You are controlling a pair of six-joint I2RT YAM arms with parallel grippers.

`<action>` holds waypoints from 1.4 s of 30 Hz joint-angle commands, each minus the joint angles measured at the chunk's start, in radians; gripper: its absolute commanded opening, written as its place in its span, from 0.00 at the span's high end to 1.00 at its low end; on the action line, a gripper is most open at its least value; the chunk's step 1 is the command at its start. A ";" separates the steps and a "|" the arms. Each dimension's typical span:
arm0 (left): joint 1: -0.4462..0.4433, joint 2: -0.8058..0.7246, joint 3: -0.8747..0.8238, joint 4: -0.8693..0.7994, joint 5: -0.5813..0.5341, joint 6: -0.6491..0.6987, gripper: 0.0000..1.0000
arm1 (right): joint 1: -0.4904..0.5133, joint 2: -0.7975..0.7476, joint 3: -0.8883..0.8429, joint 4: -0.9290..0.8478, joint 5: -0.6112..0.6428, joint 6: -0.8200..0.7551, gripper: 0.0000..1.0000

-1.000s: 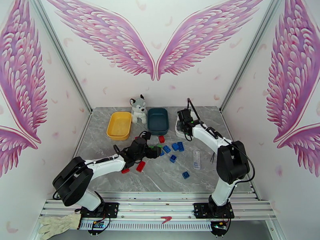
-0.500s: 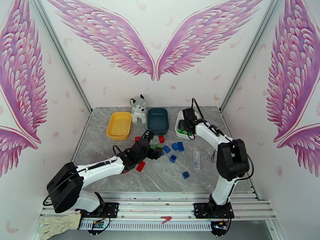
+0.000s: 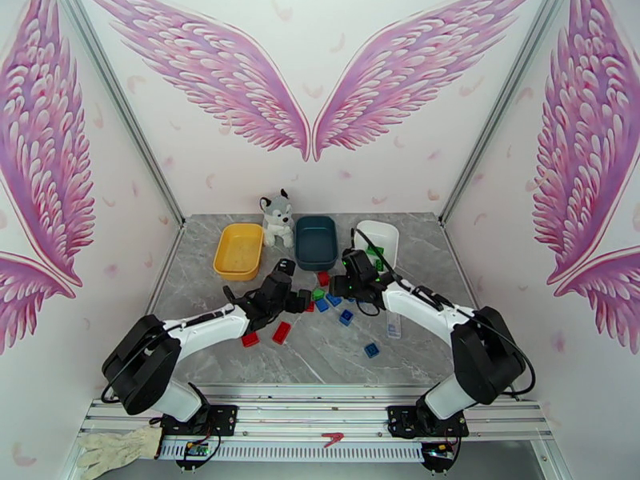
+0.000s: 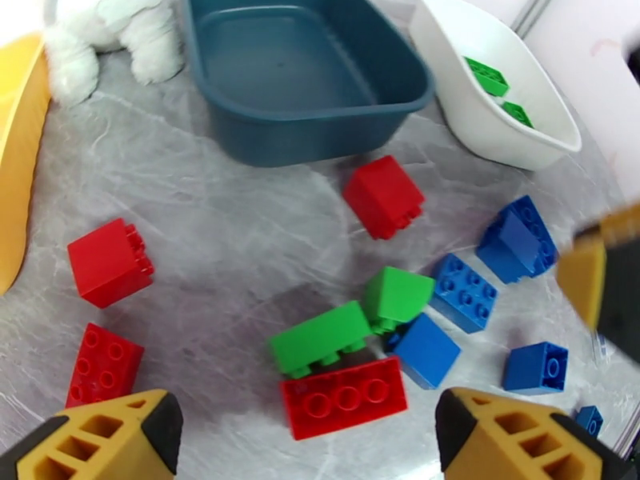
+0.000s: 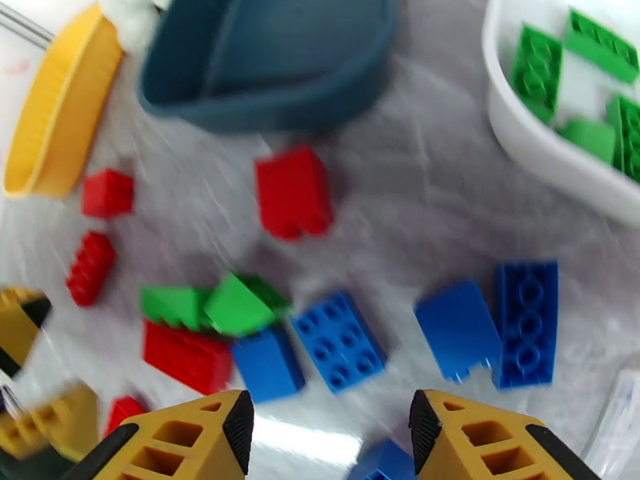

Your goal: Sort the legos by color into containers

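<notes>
Left gripper (image 4: 306,418) is spread wide, pinching nothing, right over a red brick (image 4: 344,406), with 2 green bricks (image 4: 320,339) touching just past it. Right gripper (image 5: 330,414) is open and empty above the blue bricks (image 5: 340,339). That's all mid-worktop (image 3: 320,366). Along the far edge: yellow tray (image 3: 238,251), teal tray (image 3: 316,242), and white tray (image 3: 380,232) holding green legos (image 5: 552,66).

Yellow tray (image 4: 18,154) and husky plush (image 4: 104,30) being cropped by left wrist view's edges; right wrist view's legos (image 5: 336,342) being blurred.
</notes>
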 commanded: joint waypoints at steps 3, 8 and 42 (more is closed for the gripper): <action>0.068 -0.041 -0.023 0.016 0.069 -0.063 0.16 | 0.059 0.012 0.055 0.022 -0.008 -0.042 0.43; 0.154 -0.156 -0.134 0.090 0.079 -0.128 0.12 | 0.146 0.143 0.195 -0.036 0.040 -0.068 0.38; 0.208 -0.326 -0.268 0.149 0.065 -0.200 0.06 | 0.248 0.576 0.573 -0.154 0.173 -0.017 0.29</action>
